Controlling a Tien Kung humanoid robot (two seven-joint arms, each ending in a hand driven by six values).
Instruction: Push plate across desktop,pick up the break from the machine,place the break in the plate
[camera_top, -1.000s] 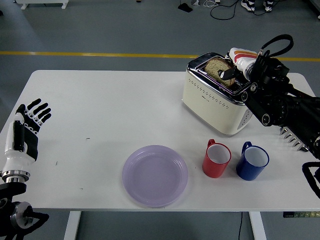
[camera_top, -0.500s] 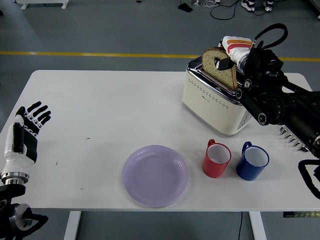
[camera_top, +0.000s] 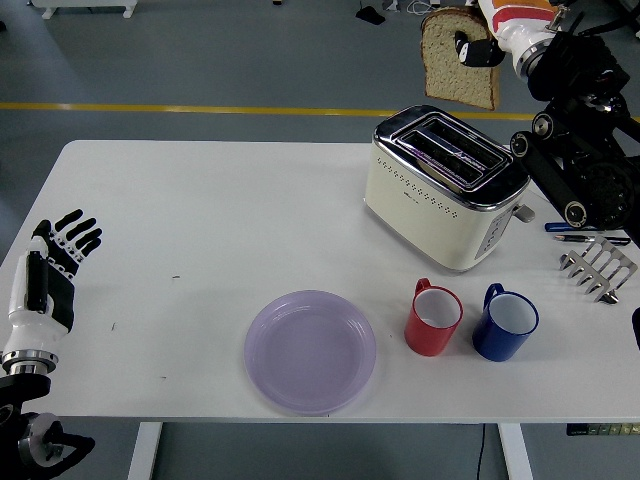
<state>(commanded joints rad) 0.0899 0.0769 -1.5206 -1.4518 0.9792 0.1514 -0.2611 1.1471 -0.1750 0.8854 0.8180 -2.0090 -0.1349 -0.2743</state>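
Observation:
A slice of brown bread (camera_top: 453, 62) hangs high above the toaster (camera_top: 445, 188), held upright by my right hand (camera_top: 482, 42), whose fingers are shut on its right side. The cream and chrome toaster stands at the table's back right with both slots empty. A pale purple plate (camera_top: 310, 351) lies empty near the front edge, left of the mugs. My left hand (camera_top: 52, 265) hovers over the table's left edge with its fingers spread and nothing in it.
A red mug (camera_top: 433, 318) and a blue mug (camera_top: 505, 323) stand side by side right of the plate. A metal toast rack (camera_top: 598, 267) and pens (camera_top: 578, 232) lie at the far right edge. My black right forearm (camera_top: 580, 160) reaches over the toaster's right end.
My right hand has lifted the bread out of the toaster slot and raised it well above the machine. The left hand has barely moved.

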